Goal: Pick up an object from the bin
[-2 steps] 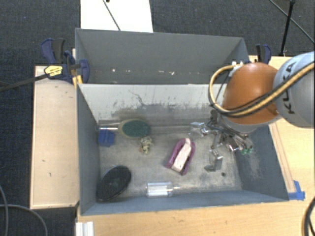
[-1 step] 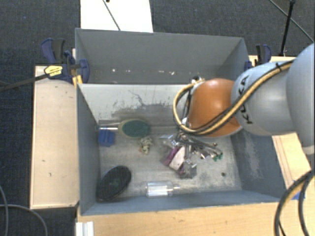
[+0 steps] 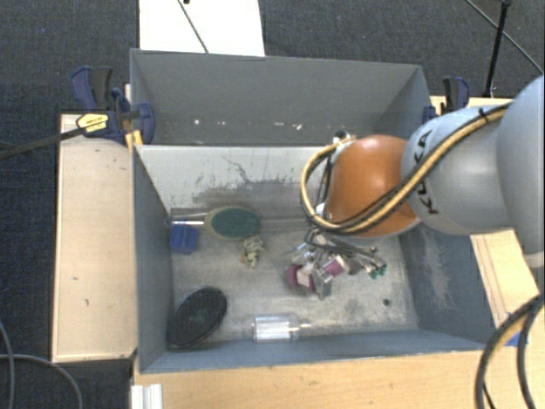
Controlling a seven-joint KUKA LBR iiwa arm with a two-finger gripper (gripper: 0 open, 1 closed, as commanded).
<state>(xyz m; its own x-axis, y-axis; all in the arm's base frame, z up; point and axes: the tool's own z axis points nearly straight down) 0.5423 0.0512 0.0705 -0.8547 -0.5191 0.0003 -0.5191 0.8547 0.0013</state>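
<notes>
Down low, tool (image 3: 330, 258) over a small purple-and-white heap (image 3: 308, 276) right of the bin's (image 3: 272, 100) middle, grip state unclear.

Bright even light, soft shadows in bin (image 3: 272, 100), sheen on arm (image 3: 477, 186)

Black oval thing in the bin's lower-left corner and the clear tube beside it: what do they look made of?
The black oval thing looks like matt rubber or soft plastic: dull, dark, no glare. The clear tube looks like glossy transparent plastic, perhaps glass: the grey bin floor shows through it, and it has bright highlights.
</notes>
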